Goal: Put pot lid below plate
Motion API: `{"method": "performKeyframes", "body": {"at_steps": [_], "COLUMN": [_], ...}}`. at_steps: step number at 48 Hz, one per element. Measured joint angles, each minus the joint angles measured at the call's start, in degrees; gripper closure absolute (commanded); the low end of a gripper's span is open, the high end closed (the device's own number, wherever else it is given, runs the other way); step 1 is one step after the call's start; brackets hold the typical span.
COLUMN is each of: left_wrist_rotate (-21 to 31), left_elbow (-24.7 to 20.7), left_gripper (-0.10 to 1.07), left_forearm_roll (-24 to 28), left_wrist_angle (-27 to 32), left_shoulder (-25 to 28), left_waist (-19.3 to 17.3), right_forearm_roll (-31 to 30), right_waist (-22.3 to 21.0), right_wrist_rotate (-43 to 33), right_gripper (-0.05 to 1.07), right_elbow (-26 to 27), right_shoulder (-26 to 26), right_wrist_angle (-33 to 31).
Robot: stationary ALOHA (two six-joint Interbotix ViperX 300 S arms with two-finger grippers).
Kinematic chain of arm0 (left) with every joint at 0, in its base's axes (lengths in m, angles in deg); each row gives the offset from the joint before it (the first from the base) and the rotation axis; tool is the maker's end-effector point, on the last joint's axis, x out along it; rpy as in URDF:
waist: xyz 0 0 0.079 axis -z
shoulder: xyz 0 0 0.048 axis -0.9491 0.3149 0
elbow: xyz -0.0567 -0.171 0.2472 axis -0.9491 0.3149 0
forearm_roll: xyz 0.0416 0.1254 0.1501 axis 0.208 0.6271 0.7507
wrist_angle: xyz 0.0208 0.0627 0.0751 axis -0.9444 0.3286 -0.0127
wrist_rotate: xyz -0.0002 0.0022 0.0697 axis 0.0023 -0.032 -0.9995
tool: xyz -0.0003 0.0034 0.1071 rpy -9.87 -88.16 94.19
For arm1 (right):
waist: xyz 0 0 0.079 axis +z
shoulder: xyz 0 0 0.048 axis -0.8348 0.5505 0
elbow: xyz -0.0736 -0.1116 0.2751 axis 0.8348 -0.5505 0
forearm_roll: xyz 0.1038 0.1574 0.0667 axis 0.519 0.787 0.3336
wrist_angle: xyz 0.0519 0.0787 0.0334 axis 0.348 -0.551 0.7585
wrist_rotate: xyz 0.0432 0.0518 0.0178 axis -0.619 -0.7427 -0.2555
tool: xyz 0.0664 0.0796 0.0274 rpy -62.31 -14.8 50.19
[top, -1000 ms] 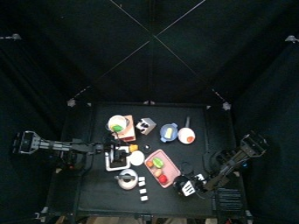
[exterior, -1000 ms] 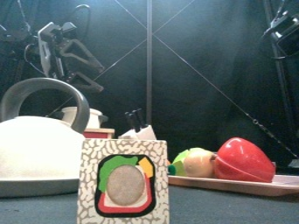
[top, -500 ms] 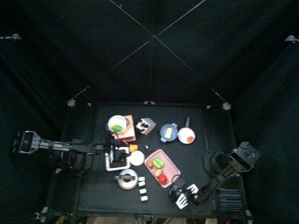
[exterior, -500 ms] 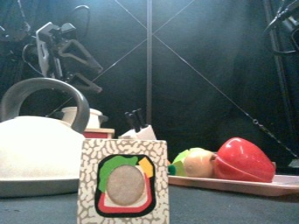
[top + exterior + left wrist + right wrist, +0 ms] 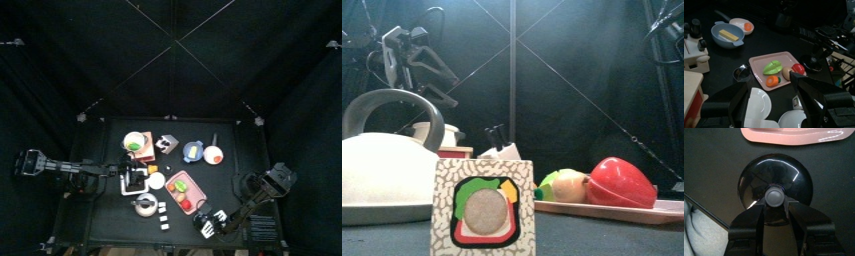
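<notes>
The frying pan (image 5: 213, 155), white with an orange piece of food in it, lies on the table beside the blue pot (image 5: 194, 150). Both also show in the left wrist view: the pan (image 5: 746, 25) and the pot (image 5: 727, 35). A white pot (image 5: 134, 141) holding green food sits at the back left. My left gripper (image 5: 134, 183) hangs open over white dishes (image 5: 761, 100), away from the pan. My right gripper (image 5: 207, 222) is at the table's front right, directly over the grey knob of a black round lid (image 5: 774, 183).
A pink tray (image 5: 183, 190) of toy vegetables lies mid-table and shows in the front view (image 5: 609, 210). A silver kettle (image 5: 389, 170) stands at the front left. A sandwich-printed box (image 5: 482, 210) stands at the front edge. A red box (image 5: 167, 140) sits under the white pot.
My right arm has drawn back and down toward the table's front right, then settled there. The left arm and the objects have not moved.
</notes>
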Motion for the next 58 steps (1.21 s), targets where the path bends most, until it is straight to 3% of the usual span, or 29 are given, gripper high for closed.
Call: {"method": "performKeyframes", "body": {"at_steps": [13, 58], "left_wrist_rotate": [-0.09, 0.0], "left_elbow": [0.0, 0.0], "left_gripper": [0.04, 0.04], "left_forearm_roll": [0.0, 0.0], "left_wrist_angle": [0.0, 0.0], "left_shoulder": [0.0, 0.0], "left_waist": [0.0, 0.0], "right_forearm_roll": [0.18, 1.76], "right_waist": [-0.09, -0.09], "right_wrist_rotate": [0.09, 0.09], "right_gripper": [0.1, 0.1], "right_elbow": [0.0, 0.09], "right_shoulder": [0.0, 0.0], "right_wrist_angle": [-0.18, -0.18]}}
